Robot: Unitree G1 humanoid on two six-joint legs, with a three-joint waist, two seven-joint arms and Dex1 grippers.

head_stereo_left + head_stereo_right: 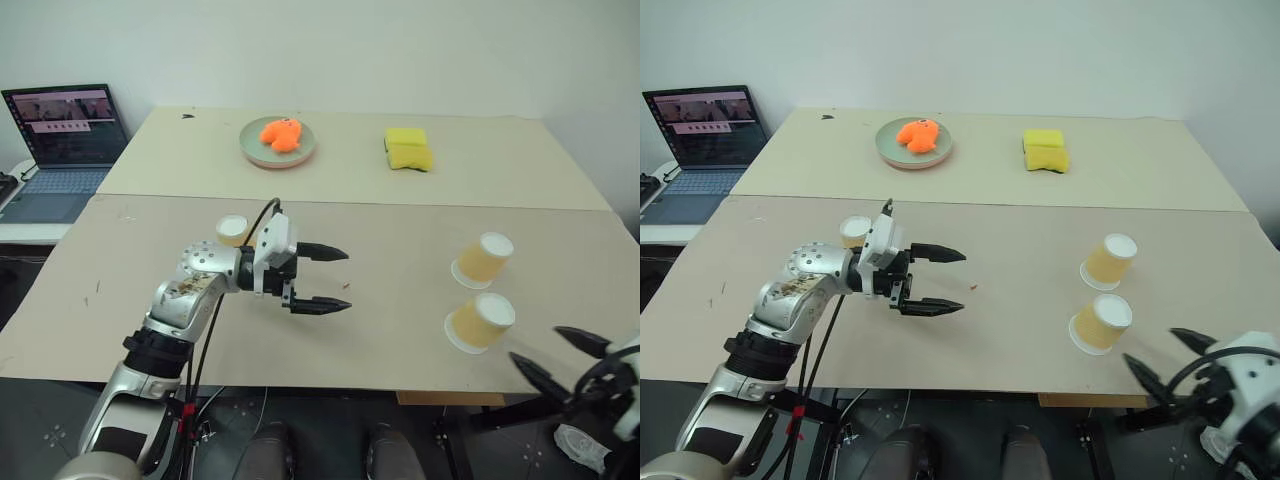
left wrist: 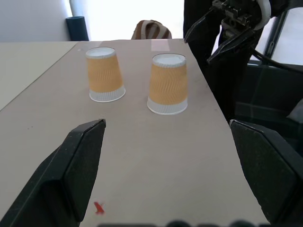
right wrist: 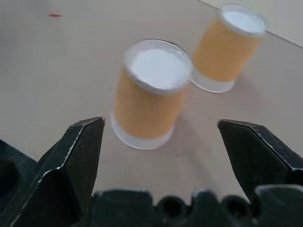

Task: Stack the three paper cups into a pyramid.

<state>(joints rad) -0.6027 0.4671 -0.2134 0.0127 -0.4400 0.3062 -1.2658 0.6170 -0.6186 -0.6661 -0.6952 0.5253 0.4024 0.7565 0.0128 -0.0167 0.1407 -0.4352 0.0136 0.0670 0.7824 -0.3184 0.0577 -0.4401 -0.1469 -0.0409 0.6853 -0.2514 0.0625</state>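
With left gripper [image 1: 322,279] spread wide and empty over mid-worktop [image 1: 400,330] and right gripper [image 1: 553,357] likewise wide and empty off the near edge, close the right one squarely round the nearer of the two upturned cups [image 1: 480,320] set close together at right, sparing the third cup behind the left wrist.

Plain white wall [image 1: 350,50] at the back, nothing on it. Two beige tables pushed together, the far table [image 1: 480,165] and the near table [image 1: 400,330], with a visible seam between them. Off to the left there's a lower side surface with an open laptop [image 1: 65,140], screen lit. The floor [image 1: 330,425] under the near edge is dark and speckled. Lighting is even and soft, shadows pretty faint
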